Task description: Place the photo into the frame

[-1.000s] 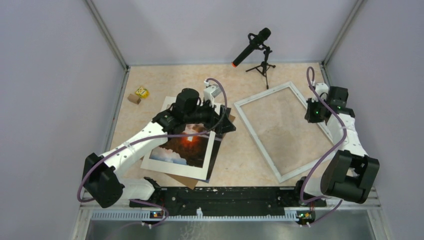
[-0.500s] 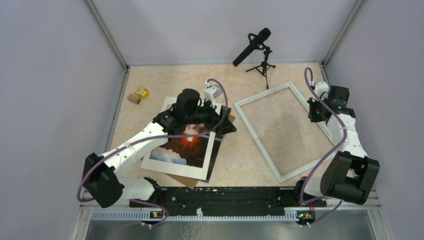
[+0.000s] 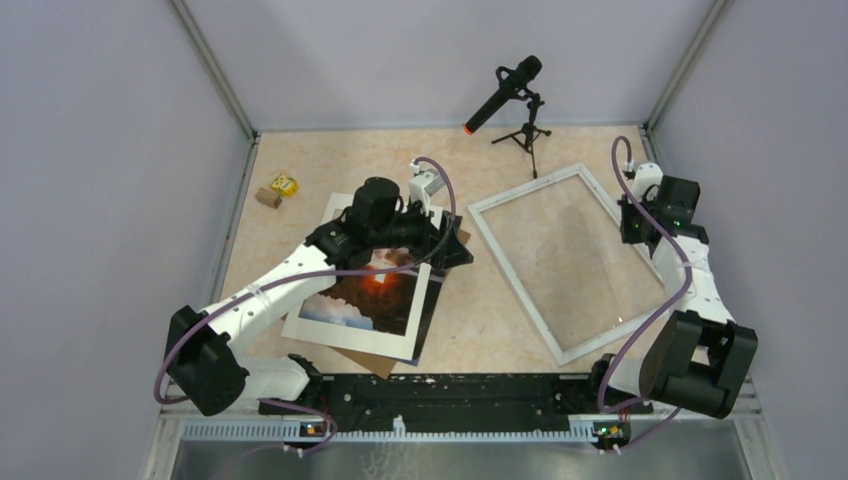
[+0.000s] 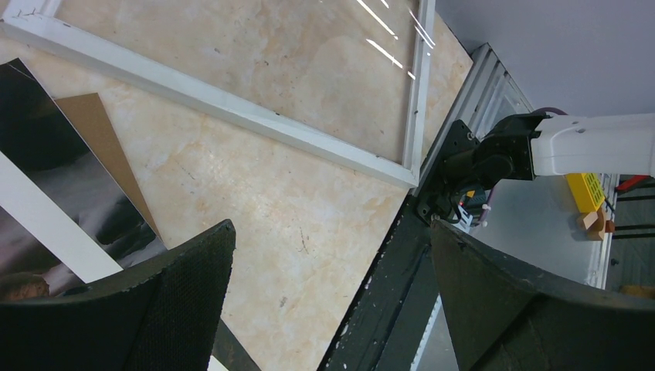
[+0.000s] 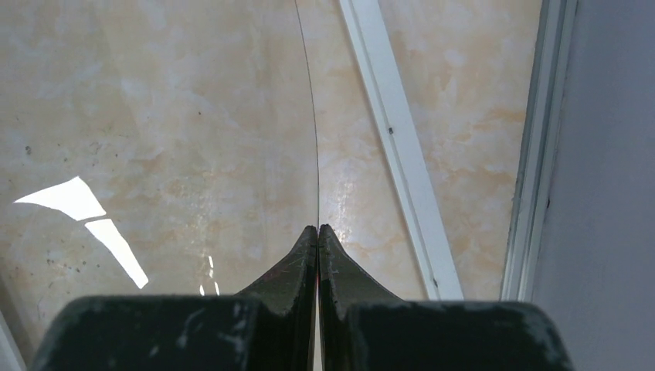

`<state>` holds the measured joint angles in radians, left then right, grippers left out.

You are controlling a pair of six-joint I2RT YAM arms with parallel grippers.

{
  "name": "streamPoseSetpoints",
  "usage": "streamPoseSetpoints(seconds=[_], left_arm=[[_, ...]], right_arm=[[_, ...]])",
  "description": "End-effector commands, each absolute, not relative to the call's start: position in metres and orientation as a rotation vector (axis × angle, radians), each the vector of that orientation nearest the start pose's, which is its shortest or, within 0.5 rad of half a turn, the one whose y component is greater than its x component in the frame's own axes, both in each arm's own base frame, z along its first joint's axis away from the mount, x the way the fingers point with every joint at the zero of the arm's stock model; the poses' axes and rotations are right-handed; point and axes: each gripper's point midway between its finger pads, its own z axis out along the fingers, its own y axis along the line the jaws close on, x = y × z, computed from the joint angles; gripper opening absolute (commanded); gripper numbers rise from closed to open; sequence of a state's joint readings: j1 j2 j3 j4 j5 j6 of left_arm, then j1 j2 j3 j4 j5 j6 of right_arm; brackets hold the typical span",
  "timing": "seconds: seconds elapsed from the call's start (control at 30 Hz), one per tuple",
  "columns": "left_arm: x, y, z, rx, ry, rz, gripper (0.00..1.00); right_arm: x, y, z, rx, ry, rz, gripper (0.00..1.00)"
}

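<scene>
The photo (image 3: 375, 295), an orange sun among dark clouds, lies left of centre on a white mat (image 3: 345, 340) and a brown board (image 3: 378, 362). My left gripper (image 3: 440, 245) hovers over the photo's far right corner. Its jaws stand wide open and empty in the left wrist view (image 4: 332, 232). The white frame (image 3: 515, 285) lies flat on the right, also seen as white moulding (image 4: 216, 97). My right gripper (image 3: 635, 222) sits at the frame's right side. Its fingertips (image 5: 317, 228) are shut on the edge of a thin clear pane (image 5: 154, 116), which glints over the frame.
A microphone on a small tripod (image 3: 505, 95) stands at the back centre. Two small blocks, yellow and brown (image 3: 278, 188), sit at the back left. Metal rails and grey walls bound the table close to the right arm (image 5: 533, 193).
My right gripper has shifted slightly back and to the right with the clear pane's edge in it. The left arm has not moved.
</scene>
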<state>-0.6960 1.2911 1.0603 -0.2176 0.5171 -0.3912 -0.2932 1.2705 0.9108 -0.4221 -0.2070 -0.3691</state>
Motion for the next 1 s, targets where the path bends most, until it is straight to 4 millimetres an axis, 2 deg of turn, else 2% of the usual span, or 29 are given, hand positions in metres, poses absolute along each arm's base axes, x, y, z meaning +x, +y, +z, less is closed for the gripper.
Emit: streamPoseSetpoints(seconds=[0.0, 0.2, 0.67, 0.97], left_arm=[[0.227, -0.326, 0.259, 0.702, 1.974, -1.207, 0.98], [0.226, -0.327, 0.259, 0.706, 1.976, -1.218, 0.98], [0.224, -0.327, 0.259, 0.708, 1.973, -1.226, 0.98], [0.224, -0.327, 0.259, 0.708, 1.971, -1.226, 0.98]], right_arm=[[0.346, -0.079, 0.157, -0.124, 2.196, -0.073, 0.00], [0.339, -0.080, 0.160, -0.050, 2.169, -0.083, 0.00], [0.325, -0.097, 0.157, 0.063, 2.136, -0.152, 0.00], [0.325, -0.093, 0.152, 0.060, 2.135, -0.115, 0.00]])
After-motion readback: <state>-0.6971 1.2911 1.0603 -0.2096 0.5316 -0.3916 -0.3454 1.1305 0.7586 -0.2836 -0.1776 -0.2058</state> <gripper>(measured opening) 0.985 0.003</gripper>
